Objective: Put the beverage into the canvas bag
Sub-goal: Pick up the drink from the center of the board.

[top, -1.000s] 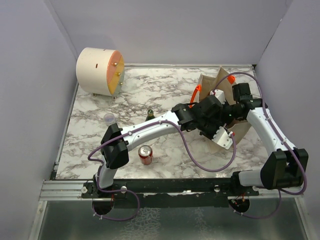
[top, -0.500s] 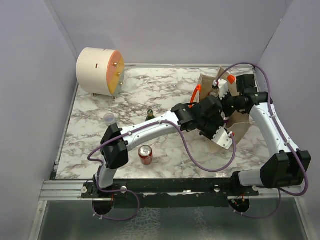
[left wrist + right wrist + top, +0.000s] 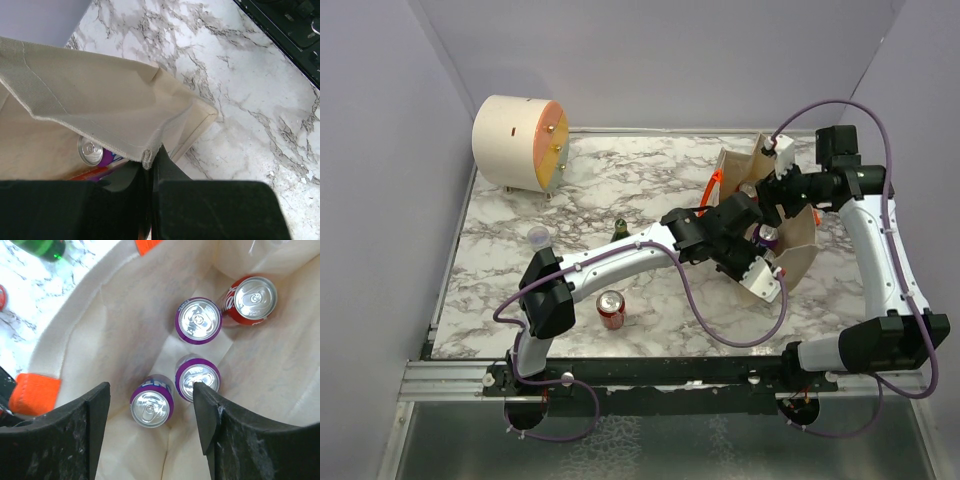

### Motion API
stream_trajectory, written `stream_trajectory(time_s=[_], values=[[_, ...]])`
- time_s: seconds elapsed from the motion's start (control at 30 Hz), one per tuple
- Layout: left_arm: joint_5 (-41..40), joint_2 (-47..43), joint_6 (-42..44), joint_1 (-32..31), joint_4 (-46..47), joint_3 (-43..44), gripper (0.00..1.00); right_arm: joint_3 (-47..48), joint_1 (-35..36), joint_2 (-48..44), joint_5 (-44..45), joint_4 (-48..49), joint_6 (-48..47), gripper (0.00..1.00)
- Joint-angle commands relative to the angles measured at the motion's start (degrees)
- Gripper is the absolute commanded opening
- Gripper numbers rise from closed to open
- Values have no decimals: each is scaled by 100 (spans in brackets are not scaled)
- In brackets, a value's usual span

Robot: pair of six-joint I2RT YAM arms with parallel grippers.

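My left gripper [image 3: 150,170] pinches the canvas bag [image 3: 100,110] rim. My right gripper [image 3: 151,392] is spread, four cans [image 3: 198,320] below it.

1. The canvas bag [image 3: 802,250] stood on the surface [image 3: 620,190], at right rear.
2. Four cans [image 3: 198,320] stood upright inside the bag.
3. A lone can [image 3: 611,309] sat near the front edge, left of the bag.
4. A drum [image 3: 517,142] lay in the left rear corner.

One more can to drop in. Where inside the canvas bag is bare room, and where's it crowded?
In the right wrist view, the canvas bag shows bare cloth left of the three purple cans and right of them, below the red can. The middle is crowded.
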Motion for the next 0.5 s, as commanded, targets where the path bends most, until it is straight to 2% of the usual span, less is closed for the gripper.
stream_trajectory(time_s=[0.0, 0.1, 0.17, 0.33, 0.47], values=[[341, -159, 280, -67, -170, -39, 4, 744, -138, -125, -276, -1102, -400, 62], [387, -129, 274, -71, -161, -86, 4, 1167, -248, -111, -405, -1728, -669, 56], [414, -134, 221, -75, -108, -129, 4, 1179, -263, -292, -293, -1765, -730, 53], [407, -119, 116, -67, 27, -225, 4, 682, -264, -766, 74, -1763, -1259, 48], [361, -108, -72, -75, 183, -312, 4, 234, -264, -1116, 31, -1765, -1568, 47]])
